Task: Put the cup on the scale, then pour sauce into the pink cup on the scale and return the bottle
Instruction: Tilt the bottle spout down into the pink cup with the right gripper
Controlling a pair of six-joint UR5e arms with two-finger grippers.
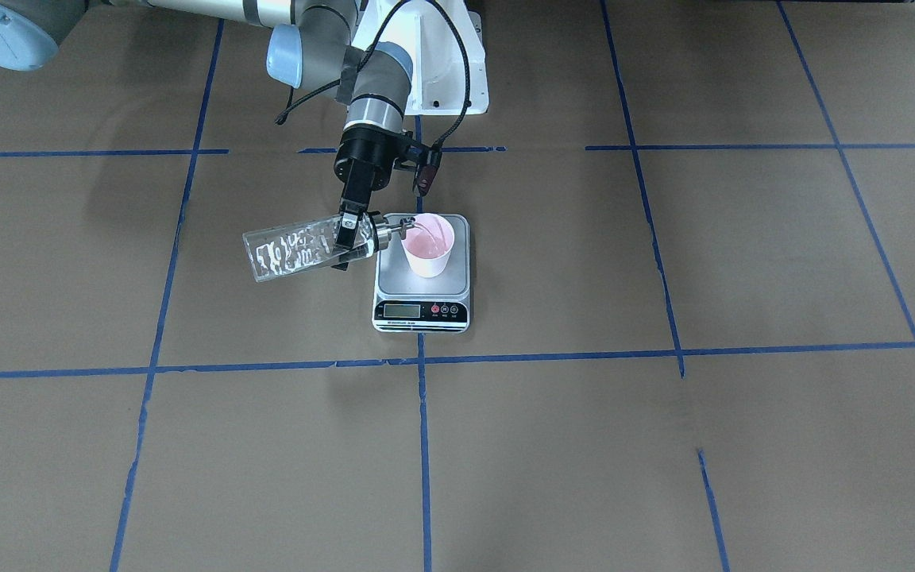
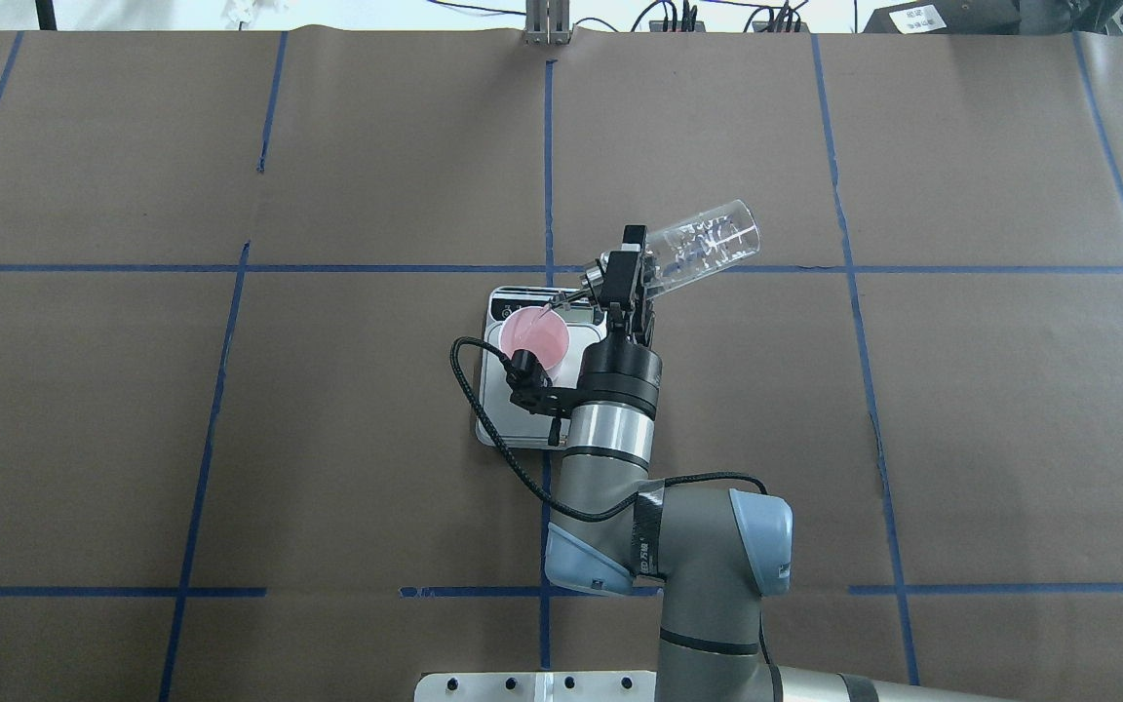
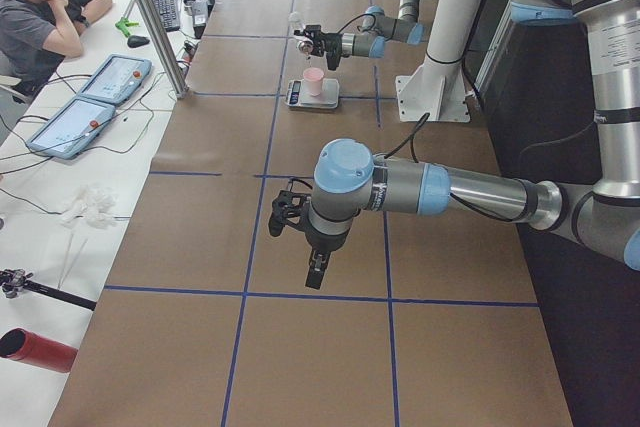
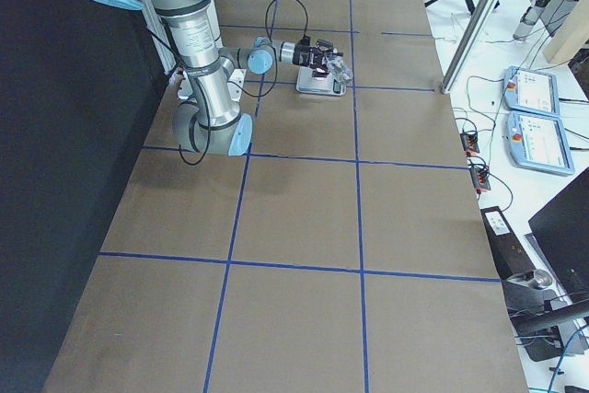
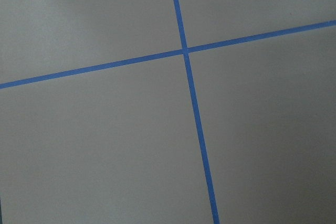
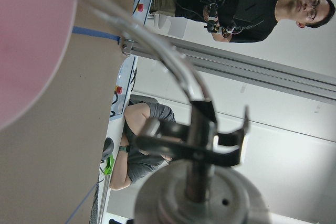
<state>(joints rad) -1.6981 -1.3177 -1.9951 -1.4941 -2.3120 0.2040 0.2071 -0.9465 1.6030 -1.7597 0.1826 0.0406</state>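
My right gripper (image 1: 350,230) is shut on the neck end of the clear glass bottle (image 1: 291,253). It holds the bottle tilted almost level, with the metal spout over the pink cup (image 1: 429,245). A thin stream of clear sauce (image 1: 426,230) runs from the spout into the cup. The cup stands upright on the scale (image 1: 422,306). From overhead, the gripper (image 2: 625,273), bottle (image 2: 703,249) and cup (image 2: 534,339) show the same. The right wrist view shows the cap and spout (image 6: 194,145) close up, next to the cup (image 6: 26,40). My left gripper (image 3: 315,272) hangs over bare table far from the scale; I cannot tell whether it is open or shut.
Brown paper with a blue tape grid (image 5: 184,51) covers the table. My right arm (image 2: 610,429) reaches over the near part of the scale (image 2: 508,429). An operator (image 3: 40,7) with tablets (image 3: 90,107) sits along the far edge.
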